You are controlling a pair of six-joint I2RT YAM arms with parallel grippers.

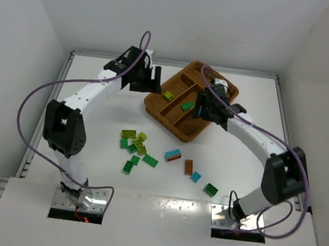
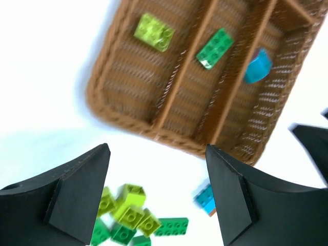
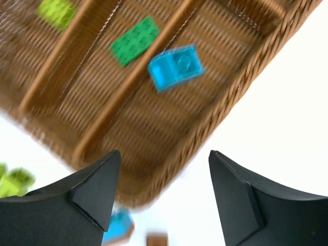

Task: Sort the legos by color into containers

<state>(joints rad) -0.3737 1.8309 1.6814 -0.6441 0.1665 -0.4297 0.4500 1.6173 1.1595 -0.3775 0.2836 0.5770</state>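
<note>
Jaws spread and empty on left gripper [image 2: 157, 148] and right gripper [image 3: 164, 154]; white table [image 1: 231, 167] bears about a dozen unsorted studded plastic bricks [image 1: 139, 147]; brown woven wicker tray [image 2: 118, 120] holds three, one per compartment: dark green brick [image 2: 215, 47], lime-yellow brick [image 2: 154, 32], cyan-blue brick [image 3: 176, 67]; most sorting remains.

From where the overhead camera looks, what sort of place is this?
Probably a robot test booth: white walls box in a table, two arms are bolted to it, toy bricks lie beside a wicker tray.

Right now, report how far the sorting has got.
Done: lime brick, green brick and cyan brick each lie in their own tray compartment. In hand: nothing; left gripper and right gripper hang open, empty. Left: the loose bricks on the table, all four colours.
</note>
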